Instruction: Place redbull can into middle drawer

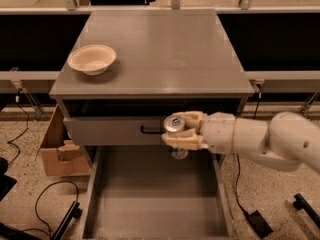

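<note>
The redbull can [174, 123], slim with a shiny silver top, is held upright in my gripper [171, 131], whose cream fingers [184, 142] are shut around it. The gripper and its white arm reach in from the right. They hover in front of the grey drawer front with the black handle [150, 130], above the back edge of the middle drawer. The middle drawer [150, 199] is pulled out wide below, and its flat grey floor is bare. The can's lower end shows just under the fingers, above the drawer floor.
A cream-white bowl [92, 58] sits at the left of the cabinet top [170, 54]. A cardboard box [57, 151] stands on the floor to the left of the cabinet. Black cables and stands lie on the floor at both sides.
</note>
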`<state>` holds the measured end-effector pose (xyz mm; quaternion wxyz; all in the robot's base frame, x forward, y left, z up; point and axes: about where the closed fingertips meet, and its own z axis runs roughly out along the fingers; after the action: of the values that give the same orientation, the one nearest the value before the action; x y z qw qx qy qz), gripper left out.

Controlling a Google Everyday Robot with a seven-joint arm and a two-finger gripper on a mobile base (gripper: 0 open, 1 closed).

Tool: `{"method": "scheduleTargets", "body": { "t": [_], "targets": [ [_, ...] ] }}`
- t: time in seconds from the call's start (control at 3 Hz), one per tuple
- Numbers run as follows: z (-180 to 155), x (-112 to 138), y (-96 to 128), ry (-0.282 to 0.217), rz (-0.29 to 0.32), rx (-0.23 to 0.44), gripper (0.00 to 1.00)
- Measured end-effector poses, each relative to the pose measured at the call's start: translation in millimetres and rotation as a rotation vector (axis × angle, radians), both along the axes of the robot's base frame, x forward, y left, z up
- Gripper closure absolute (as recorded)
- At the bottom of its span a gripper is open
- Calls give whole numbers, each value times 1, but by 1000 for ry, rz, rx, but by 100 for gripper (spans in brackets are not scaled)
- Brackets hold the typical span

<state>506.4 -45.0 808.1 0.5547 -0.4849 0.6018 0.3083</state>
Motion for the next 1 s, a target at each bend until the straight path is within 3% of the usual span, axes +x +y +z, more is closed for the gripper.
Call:
{"method": "scheduleTargets", "body": {
  "t": [0.33,1.0],
  "targets": [
    [-103,-2,40,6,30,77,100],
    [-236,7,81,10,58,117,100]
  ]
}}
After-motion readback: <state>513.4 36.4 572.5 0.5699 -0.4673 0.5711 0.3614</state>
